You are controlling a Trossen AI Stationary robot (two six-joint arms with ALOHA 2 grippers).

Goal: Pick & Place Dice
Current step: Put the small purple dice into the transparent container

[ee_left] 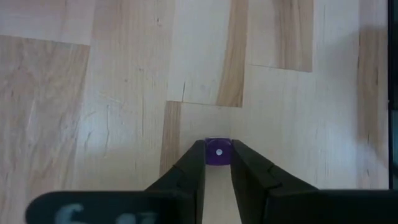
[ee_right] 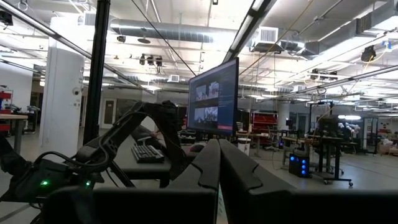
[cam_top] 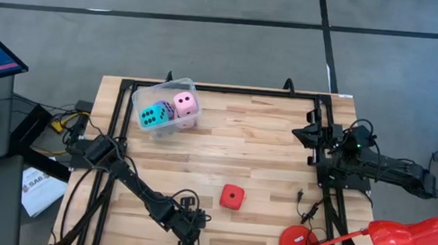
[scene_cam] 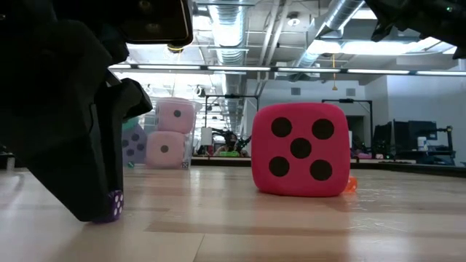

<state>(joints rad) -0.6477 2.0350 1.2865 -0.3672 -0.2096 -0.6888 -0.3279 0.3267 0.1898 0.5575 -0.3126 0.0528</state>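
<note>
— Since the violet die (ee_left: 217, 152) is so small, how would you expect it to handle?

— Light and rigid, I'd judge, with rounded corners that could slip; flat opposite faces are the place to pinch. It sits on the tabletop (cam_top: 271, 154) near the front edge, left of the red die (cam_top: 232, 196).

— And the left tool (ee_left: 217, 163)?

— Narrowed onto that die, a finger against each side, tips down at the wood.

— The others?

— Cyan die (cam_top: 152, 116) and pink die (cam_top: 185, 103) lie in the clear tub (cam_top: 177, 83). The right tool (ee_right: 217, 149) is pressed closed, empty, parked at the right edge.
</note>
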